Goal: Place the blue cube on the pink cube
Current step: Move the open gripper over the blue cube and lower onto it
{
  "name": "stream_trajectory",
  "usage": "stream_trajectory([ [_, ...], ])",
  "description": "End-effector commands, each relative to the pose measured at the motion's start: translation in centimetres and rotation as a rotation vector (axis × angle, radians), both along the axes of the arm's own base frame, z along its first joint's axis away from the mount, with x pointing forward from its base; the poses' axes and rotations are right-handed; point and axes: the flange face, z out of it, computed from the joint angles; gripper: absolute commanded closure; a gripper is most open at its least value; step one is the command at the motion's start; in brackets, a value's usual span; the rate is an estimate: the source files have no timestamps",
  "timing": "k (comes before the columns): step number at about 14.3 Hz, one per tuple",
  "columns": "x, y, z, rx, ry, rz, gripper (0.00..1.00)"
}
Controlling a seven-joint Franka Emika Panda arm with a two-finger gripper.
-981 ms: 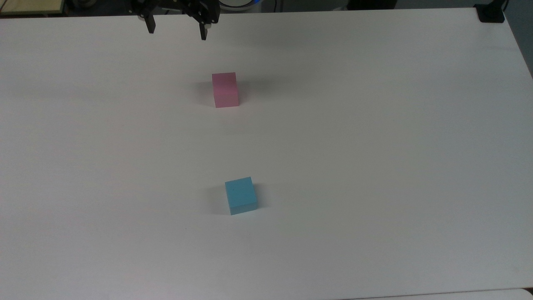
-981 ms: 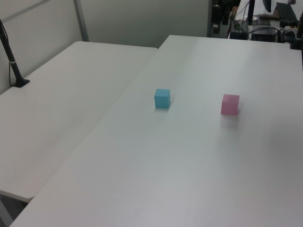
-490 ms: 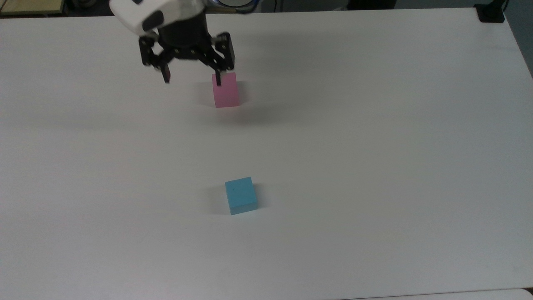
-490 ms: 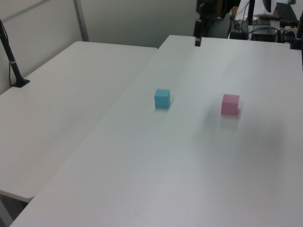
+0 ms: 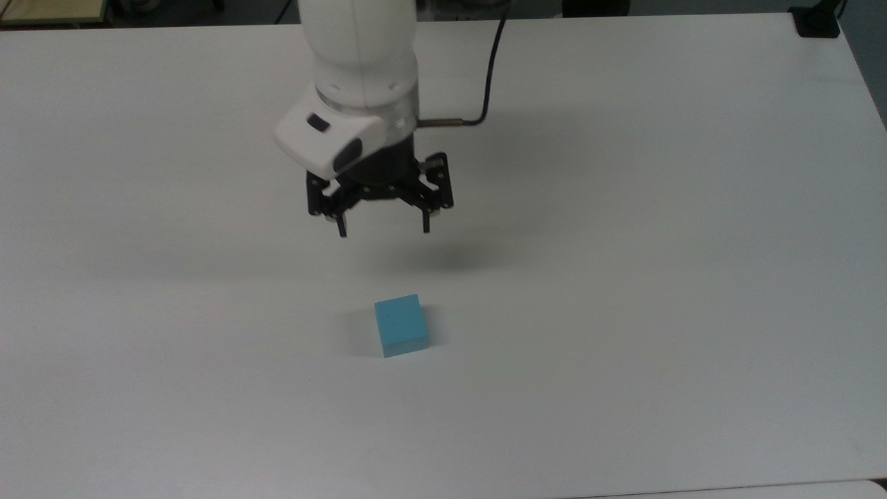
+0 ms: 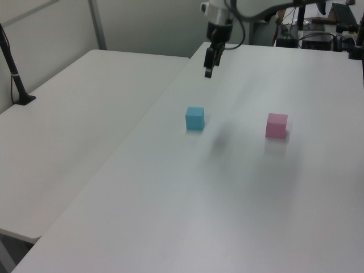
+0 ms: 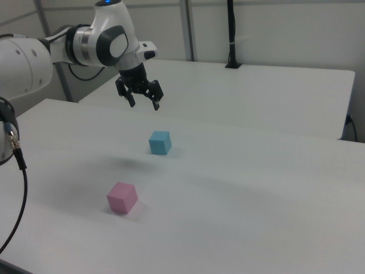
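— What has moved since half a second ago?
— Only the arm: its black two-finger end effector (image 5: 382,229) has swung out over the white counter (image 5: 658,277), fingers spread, holding nothing.
— And the small sky-blue matte cube (image 5: 401,325)?
— Resting flat, below the end effector in the top view, well apart. The small pink matte cube (image 7: 122,197) sits separately, nearer the right view's bottom.
— Room to move?
— Bare counter surrounds both cubes; every edge lies far off.
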Motion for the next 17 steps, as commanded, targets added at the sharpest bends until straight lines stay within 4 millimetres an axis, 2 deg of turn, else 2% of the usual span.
stream_trajectory([
  [1, 2.2, 0.6, -2.2, -0.011, -0.021, 0.029, 0.00],
  [3, 2.7, 1.3, -4.6, -0.019, -0.006, 0.041, 0.00],
  [8, 4.0, 0.8, -9.8, -0.072, 0.001, 0.051, 0.00],
  [11, 4.5, 1.5, -12.5, -0.086, 0.004, 0.063, 0.00],
  [13, 4.6, 2.5, -13.1, -0.085, 0.004, 0.074, 0.00],
  [17, 5.1, 2.7, -15.1, -0.087, -0.020, 0.066, 0.00],
])
